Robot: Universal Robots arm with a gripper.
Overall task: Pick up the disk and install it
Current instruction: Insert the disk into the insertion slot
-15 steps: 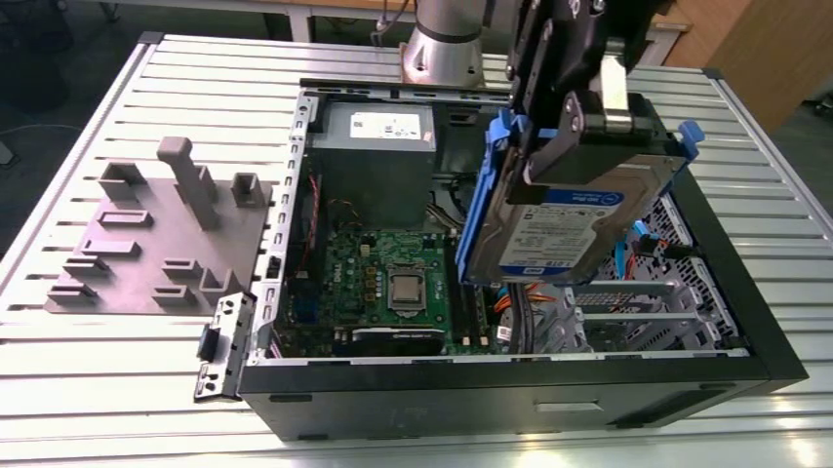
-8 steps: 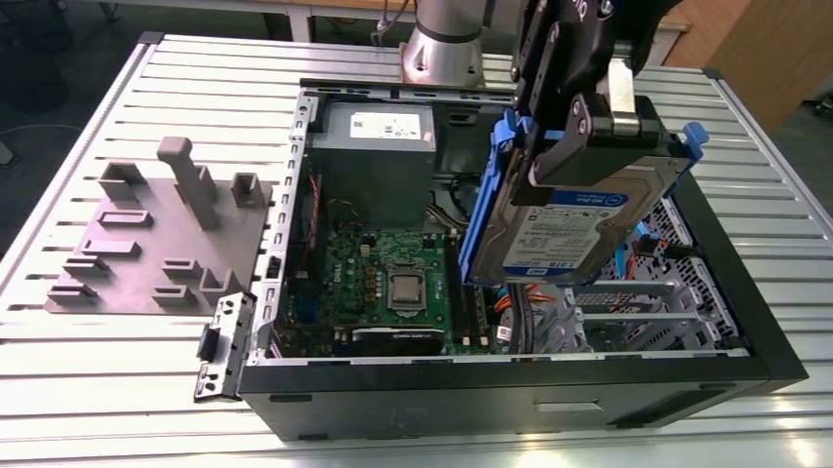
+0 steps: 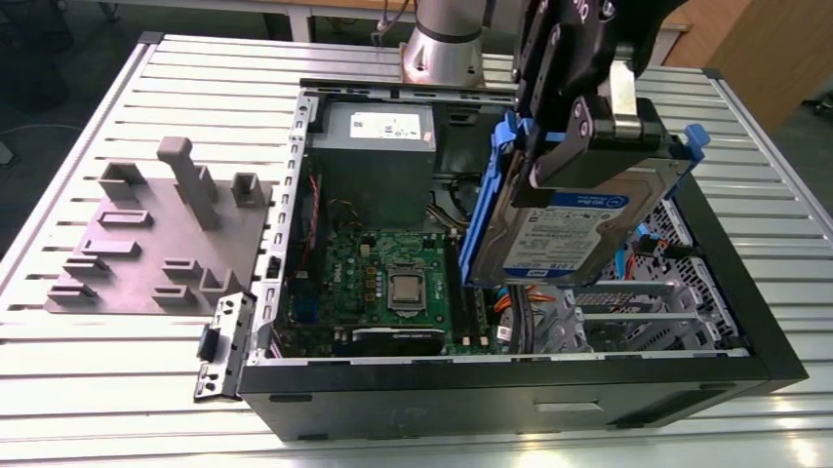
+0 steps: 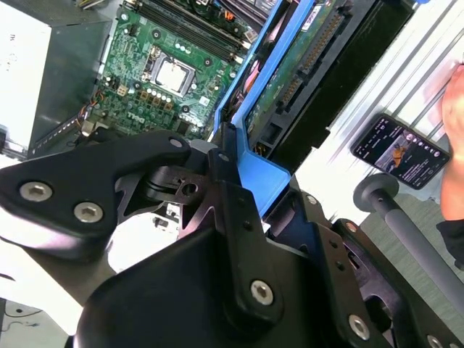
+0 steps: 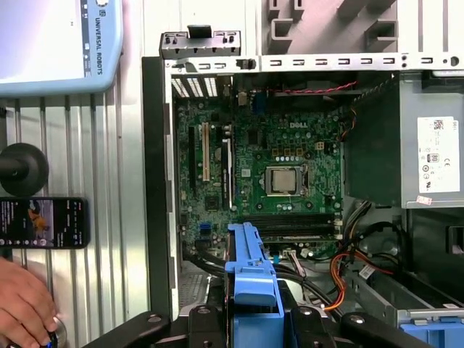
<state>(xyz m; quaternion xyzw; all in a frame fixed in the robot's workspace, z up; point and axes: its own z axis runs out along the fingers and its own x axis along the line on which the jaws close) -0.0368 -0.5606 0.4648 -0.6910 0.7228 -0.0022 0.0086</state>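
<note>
The disk [image 3: 573, 229], a silver hard drive with a blue-and-white label in a blue bracket, hangs tilted above the right part of the open computer case [image 3: 521, 375]. My gripper [image 3: 586, 136] is shut on its upper end, black fingers clamping either side. In the second wrist view the disk's green circuit side [image 4: 304, 65] and blue bracket [image 4: 264, 177] run out from my gripper [image 4: 239, 188]. The first wrist view has the bracket end [image 5: 250, 268] held over the drive bay area beside the motherboard [image 5: 283, 174].
Inside the case sit the motherboard [image 3: 390, 283] and a grey power supply [image 3: 377, 146]. A grey fixture plate [image 3: 156, 244] lies at the exterior view's left. A phone [image 5: 43, 222] and a person's hand [image 5: 22, 304] rest on the slatted table beside the case.
</note>
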